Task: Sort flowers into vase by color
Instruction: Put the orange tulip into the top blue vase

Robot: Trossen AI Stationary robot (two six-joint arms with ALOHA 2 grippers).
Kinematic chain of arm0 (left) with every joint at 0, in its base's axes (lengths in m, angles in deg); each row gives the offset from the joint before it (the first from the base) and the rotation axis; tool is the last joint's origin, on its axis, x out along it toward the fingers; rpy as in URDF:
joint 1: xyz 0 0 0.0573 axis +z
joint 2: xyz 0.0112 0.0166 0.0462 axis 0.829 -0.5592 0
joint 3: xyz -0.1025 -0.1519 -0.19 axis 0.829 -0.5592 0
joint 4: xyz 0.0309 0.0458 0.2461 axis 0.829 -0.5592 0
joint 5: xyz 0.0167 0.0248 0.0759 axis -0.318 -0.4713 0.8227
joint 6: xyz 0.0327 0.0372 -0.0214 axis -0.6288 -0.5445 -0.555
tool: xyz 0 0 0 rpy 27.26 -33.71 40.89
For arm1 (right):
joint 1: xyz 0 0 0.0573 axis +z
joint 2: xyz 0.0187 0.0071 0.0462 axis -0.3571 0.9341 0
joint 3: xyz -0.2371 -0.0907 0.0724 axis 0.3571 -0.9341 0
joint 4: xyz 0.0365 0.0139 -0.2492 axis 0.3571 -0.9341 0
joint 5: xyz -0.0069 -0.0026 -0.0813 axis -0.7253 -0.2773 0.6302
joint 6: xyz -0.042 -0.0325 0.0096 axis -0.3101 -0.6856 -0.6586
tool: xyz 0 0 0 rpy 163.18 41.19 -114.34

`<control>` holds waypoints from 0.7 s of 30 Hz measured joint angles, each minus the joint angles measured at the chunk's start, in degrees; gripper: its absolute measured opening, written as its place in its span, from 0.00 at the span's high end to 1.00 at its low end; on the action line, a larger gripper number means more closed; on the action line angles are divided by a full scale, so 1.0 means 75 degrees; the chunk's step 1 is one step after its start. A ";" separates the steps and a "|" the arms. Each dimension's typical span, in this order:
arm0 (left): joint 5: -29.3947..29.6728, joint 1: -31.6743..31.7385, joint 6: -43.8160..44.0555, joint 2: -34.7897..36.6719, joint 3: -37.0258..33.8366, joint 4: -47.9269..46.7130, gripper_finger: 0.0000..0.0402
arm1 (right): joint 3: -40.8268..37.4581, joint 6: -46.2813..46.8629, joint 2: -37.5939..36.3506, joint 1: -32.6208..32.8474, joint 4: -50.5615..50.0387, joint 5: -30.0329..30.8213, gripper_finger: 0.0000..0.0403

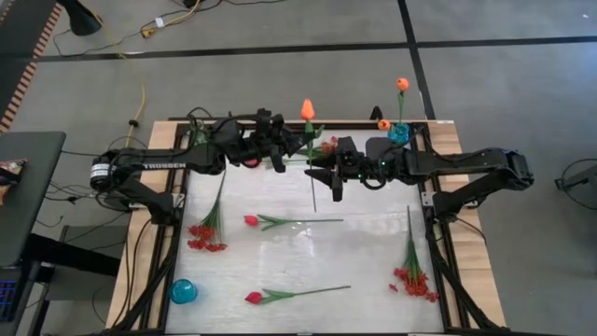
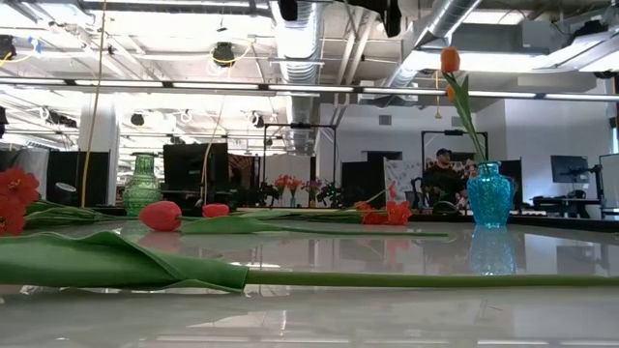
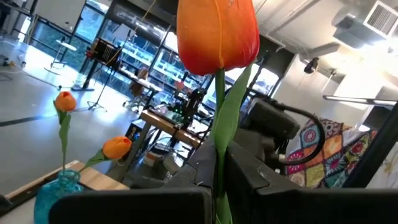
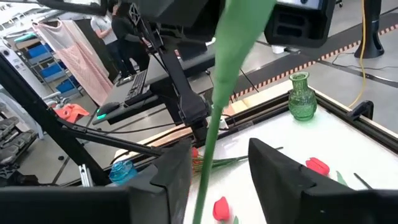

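Note:
My left gripper (image 1: 300,155) is shut on an orange tulip (image 1: 307,109), held high over the far middle of the table; its stem (image 1: 313,191) hangs down. My right gripper (image 4: 214,180) is open, one finger on either side of that stem, lower down; I cannot tell whether they touch it. At the far right, a blue vase (image 1: 399,133) holds two orange tulips (image 1: 403,84). A green vase (image 2: 142,184) stands far left. Three pinkish-red tulips (image 1: 252,221) and red sprays (image 1: 207,233) lie flat on the table. My left gripper pinches the orange tulip's stem (image 3: 217,158) between its two fingers, a short way below the bloom, where a leaf wraps it. The fingers come about level from the table's left and lie across the stem. The tulip stands roughly upright, bloom up, clear of the table.
A second red spray (image 1: 413,275) lies near the right edge, and a third (image 1: 326,145) at the far middle under the arms. A small blue vase (image 1: 183,291) sits at the near left corner. A person (image 2: 445,179) sits in the room beyond the table.

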 joint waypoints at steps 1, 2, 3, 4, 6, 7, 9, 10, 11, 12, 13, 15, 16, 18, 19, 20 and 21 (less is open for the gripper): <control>-0.0002 0.0000 -0.0021 0.0000 0.0000 -0.0050 0.99 | 0.0000 0.0001 -0.0001 0.0000 0.0001 0.0000 0.57; -0.0007 0.0000 -0.0067 0.0000 0.0000 -0.0071 0.99 | 0.0000 0.0000 -0.0002 0.0000 0.0003 0.0000 0.59; -0.0019 0.0000 -0.0120 0.0000 0.0000 -0.0068 0.99 | 0.0000 -0.0001 -0.0004 0.0000 0.0003 0.0000 0.62; -0.0035 0.0000 -0.0184 0.0000 0.0000 -0.0065 0.99 | 0.0000 0.0001 -0.0004 0.0000 0.0003 0.0000 0.64; -0.0035 0.0000 -0.0256 0.0000 0.0000 -0.0068 0.99 | 0.0000 -0.0002 -0.0004 0.0000 0.0003 0.0000 0.68; -0.0035 0.0000 -0.0259 0.0000 0.0000 -0.0082 0.99 | 0.0000 -0.0002 -0.0004 0.0000 0.0003 0.0000 0.70; -0.0036 0.0000 -0.0261 0.0000 0.0000 -0.0093 0.99 | 0.0000 -0.0002 -0.0007 0.0000 0.0003 0.0000 0.74; -0.0036 0.0000 -0.0262 0.0000 0.0000 -0.0090 0.99 | 0.0000 -0.0002 -0.0007 0.0000 0.0003 0.0000 0.76; -0.0036 0.0000 -0.0262 0.0000 0.0000 -0.0088 0.99 | 0.0000 -0.0002 -0.0007 0.0000 0.0004 0.0000 0.79; -0.0035 0.0000 -0.0262 0.0000 0.0003 -0.0089 0.98 | 0.0000 -0.0002 -0.0007 0.0000 0.0006 0.0000 0.81; -0.0038 0.0000 -0.0265 0.0000 0.0003 -0.0089 0.98 | 0.0000 -0.0002 -0.0007 0.0000 0.0006 0.0000 0.83; -0.0045 0.0000 -0.0296 0.0000 0.0003 -0.0100 0.97 | 0.0000 -0.0002 -0.0007 0.0000 0.0008 0.0003 0.88; -0.0049 0.0000 -0.0319 0.0000 0.0003 -0.0112 0.96 | 0.0000 -0.0002 -0.0009 0.0000 0.0006 0.0003 0.90; -0.0051 0.0000 -0.0322 0.0000 0.0009 -0.0167 0.95 | 0.0000 -0.0004 -0.0010 0.0000 -0.0008 -0.0014 0.94; -0.0061 0.0000 -0.0323 0.0000 0.0009 -0.0192 0.94 | 0.0000 -0.0005 -0.0010 0.0000 -0.0013 -0.0039 0.94; -0.0094 0.0000 -0.0323 0.0000 0.0009 -0.0214 0.93 | 0.0000 -0.0005 -0.0010 0.0000 -0.0017 -0.0061 0.94; -0.0145 0.0000 -0.0323 0.0000 0.0009 -0.0217 0.91 | 0.0000 -0.0005 -0.0010 0.0000 -0.0016 -0.0070 0.94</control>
